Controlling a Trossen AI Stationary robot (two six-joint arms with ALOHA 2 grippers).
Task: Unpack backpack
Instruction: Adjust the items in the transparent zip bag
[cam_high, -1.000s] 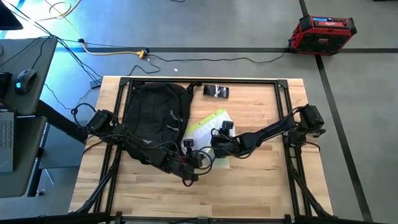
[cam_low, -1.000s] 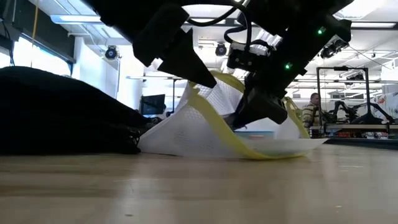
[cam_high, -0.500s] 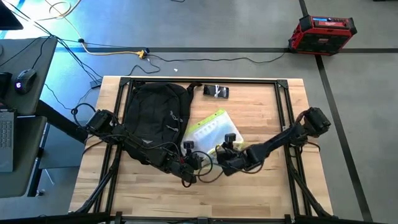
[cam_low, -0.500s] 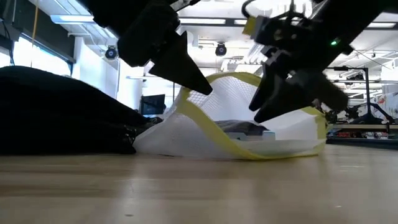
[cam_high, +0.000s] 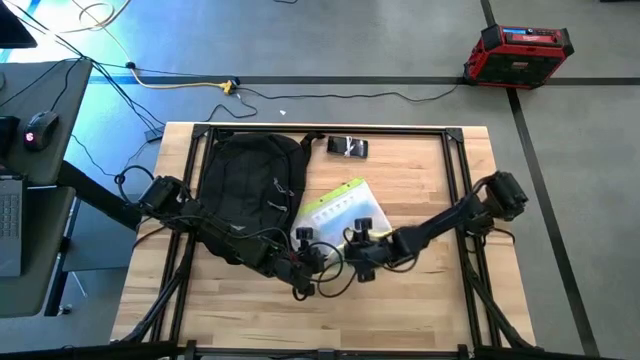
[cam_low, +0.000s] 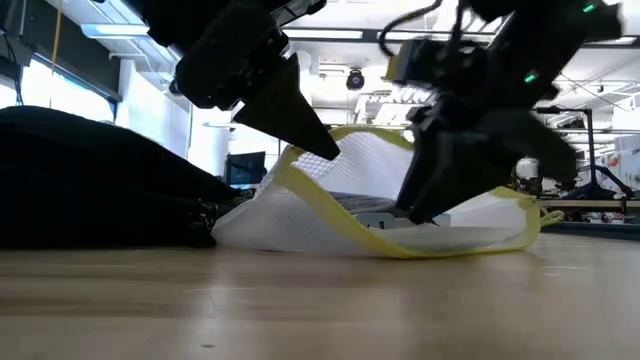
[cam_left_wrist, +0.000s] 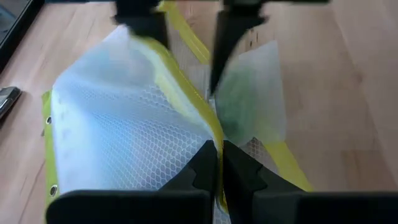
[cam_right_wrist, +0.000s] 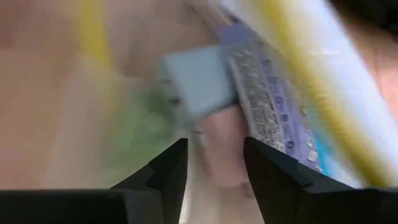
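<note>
I have my left gripper (cam_left_wrist: 216, 163) pinched shut on the yellow edge of the mesh pouch (cam_high: 338, 208), holding one lip of its mouth up off the table (cam_high: 420, 290), and the trick now is to keep that grip steady and high so the opening stays wide while my right gripper (cam_right_wrist: 214, 163) reaches in. My right fingers stand apart, holding nothing, pointed into the pouch at a pale boxy item (cam_right_wrist: 193, 84) and a flat patterned packet (cam_right_wrist: 261, 93) lying inside. I judge I should go in low and slow, close on one item only, and avoid catching the mesh with it. My left arm reaches in from the left side, over the backpack, wrist bent toward the pouch; my right arm stretches in from the right side, reaching low toward the middle. The backpack (cam_high: 250, 185) lies flat on the left part of the table, just beside the pouch, and a small dark object (cam_high: 348, 147) sits near the far edge.
</note>
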